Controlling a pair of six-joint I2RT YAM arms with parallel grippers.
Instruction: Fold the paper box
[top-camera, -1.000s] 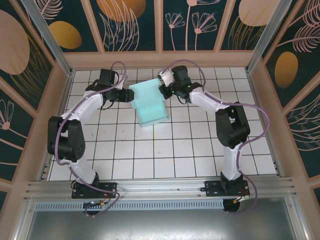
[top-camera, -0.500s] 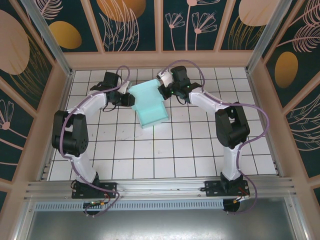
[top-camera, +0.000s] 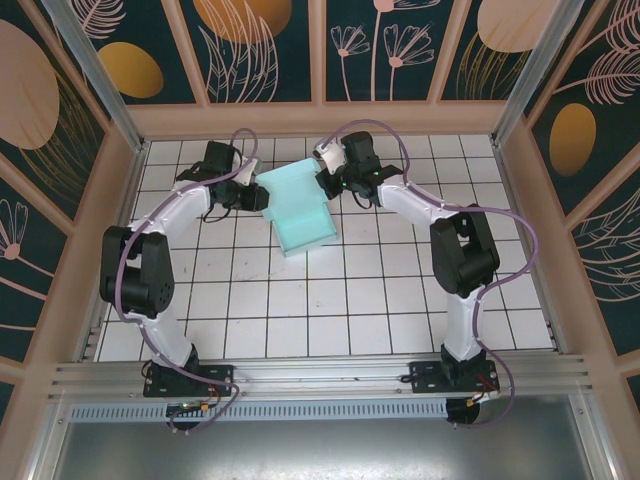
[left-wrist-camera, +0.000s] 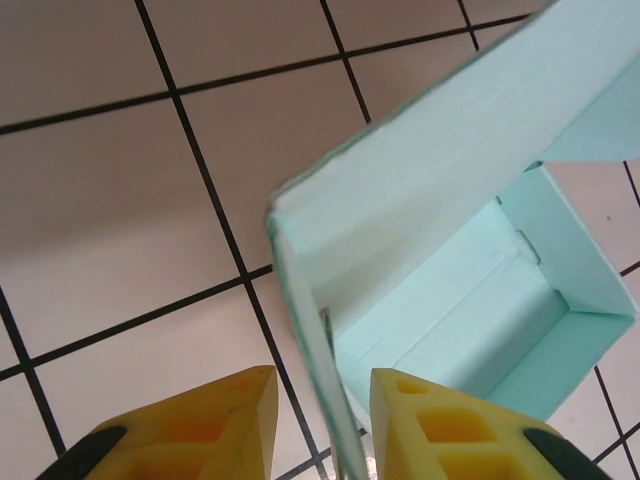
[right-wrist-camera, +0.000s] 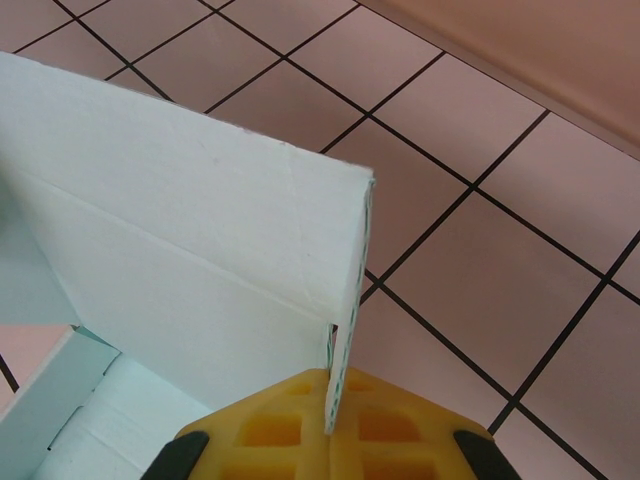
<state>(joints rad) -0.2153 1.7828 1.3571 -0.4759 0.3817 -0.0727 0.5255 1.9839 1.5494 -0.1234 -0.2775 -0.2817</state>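
Observation:
The paper box (top-camera: 300, 215), pale turquoise and partly formed with its walls raised, sits on the far middle of the tiled table. My left gripper (top-camera: 262, 198) is at its left side. In the left wrist view the box's thin left wall (left-wrist-camera: 300, 300) runs between the yellow fingers (left-wrist-camera: 215, 425) with a gap on each side, so the left gripper (left-wrist-camera: 322, 385) is open astride it. My right gripper (top-camera: 326, 184) is at the box's far right corner. The right wrist view shows the right gripper (right-wrist-camera: 340, 395) shut on the edge of an upright panel of the paper box (right-wrist-camera: 180, 220).
The white tiled floor (top-camera: 330, 300) stretches toward the arm bases. Wooden walls (top-camera: 320, 120) ring the table at the back and sides. A metal rail (top-camera: 320, 375) runs along the near edge.
My left arm has swung in closer to the box's left wall and its jaws have narrowed around that wall. The right gripper has kept its grip and place.

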